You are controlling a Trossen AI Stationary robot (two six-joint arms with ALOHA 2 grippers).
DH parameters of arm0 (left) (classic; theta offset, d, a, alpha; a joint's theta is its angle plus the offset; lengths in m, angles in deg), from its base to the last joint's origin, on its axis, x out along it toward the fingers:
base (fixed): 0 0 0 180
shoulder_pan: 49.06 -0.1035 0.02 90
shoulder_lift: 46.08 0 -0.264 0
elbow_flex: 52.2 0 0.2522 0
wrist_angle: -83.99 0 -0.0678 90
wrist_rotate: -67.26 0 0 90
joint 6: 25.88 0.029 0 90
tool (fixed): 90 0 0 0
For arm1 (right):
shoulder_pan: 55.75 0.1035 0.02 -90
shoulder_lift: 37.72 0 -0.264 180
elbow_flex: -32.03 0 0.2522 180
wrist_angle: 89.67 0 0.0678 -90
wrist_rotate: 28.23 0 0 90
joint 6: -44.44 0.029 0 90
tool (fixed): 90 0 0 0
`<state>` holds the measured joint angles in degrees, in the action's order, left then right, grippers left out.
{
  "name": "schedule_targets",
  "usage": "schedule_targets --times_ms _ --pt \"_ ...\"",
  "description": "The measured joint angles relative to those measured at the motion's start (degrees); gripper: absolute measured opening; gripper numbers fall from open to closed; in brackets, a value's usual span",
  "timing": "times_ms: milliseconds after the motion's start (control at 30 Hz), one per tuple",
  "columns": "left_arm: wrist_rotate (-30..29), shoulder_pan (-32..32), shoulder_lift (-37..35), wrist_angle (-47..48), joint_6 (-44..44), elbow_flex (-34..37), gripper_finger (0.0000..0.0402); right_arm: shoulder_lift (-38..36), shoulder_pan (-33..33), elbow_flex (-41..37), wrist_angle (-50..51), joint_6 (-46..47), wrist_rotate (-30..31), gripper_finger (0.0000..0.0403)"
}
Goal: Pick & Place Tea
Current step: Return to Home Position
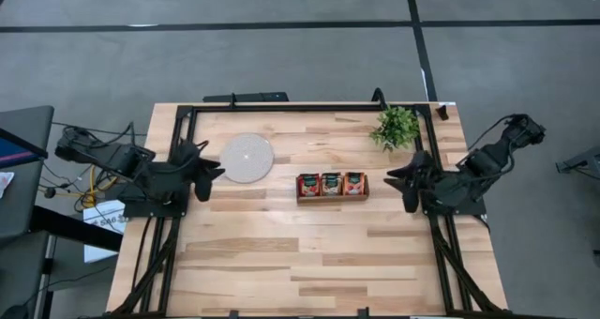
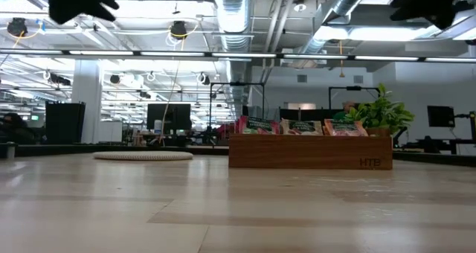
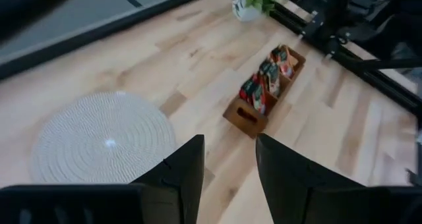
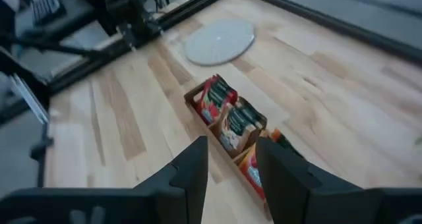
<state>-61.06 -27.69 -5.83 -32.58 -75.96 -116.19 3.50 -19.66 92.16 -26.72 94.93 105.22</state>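
Tea (image 1: 331, 183): stands in all three tray (image 1: 333, 200) compartments, mid-table. Left gripper (image 3: 228, 145): hangs raised at left table edge, fingers parted, grips nothing. Right gripper (image 4: 231, 145): likewise at right edge.

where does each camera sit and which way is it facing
High: above, straight down on the table; left gripper and right gripper at its sides.
Low: table height, level across toward the tray; dark arm parts at top corners.
Left wrist: on the left arm, facing the disc and tray past its own open fingers.
Right wrist: on the right arm, facing the tray's tea past its own open fingers.
Shared: both wrist views show tray and disc.
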Motion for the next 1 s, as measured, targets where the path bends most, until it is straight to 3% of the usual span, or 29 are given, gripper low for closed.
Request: schedule_targets --times_ms 300,500,700,867,1000 --pt "5.1 0.4 -6.0 -0.9 -6.9 3.5 0.0129 -7.3 0.0 -2.9 2.8 10.4 -1.3 0.0119" --pt "8.4 0.4 -6.5 -3.5 5.9 3.5 0.0129 -8.7 -1.5 -2.9 2.6 3.8 1.5 0.0119" --pt "9.4 0.4 -10.4 -12.6 16.6 4.8 0.0129 -10.3 -2.9 -2.9 2.2 1.8 2.0 0.0119" --pt "15.6 0.4 -17.4 -27.5 21.0 15.2 0.0129 -10.3 -2.3 -3.6 -1.7 -0.4 2.1 0.0119" --pt "19.6 0.4 -21.7 -41.2 21.6 25.9 0.0129 -11.8 -2.1 -10.6 -14.8 -5.6 1.9 0.0119"
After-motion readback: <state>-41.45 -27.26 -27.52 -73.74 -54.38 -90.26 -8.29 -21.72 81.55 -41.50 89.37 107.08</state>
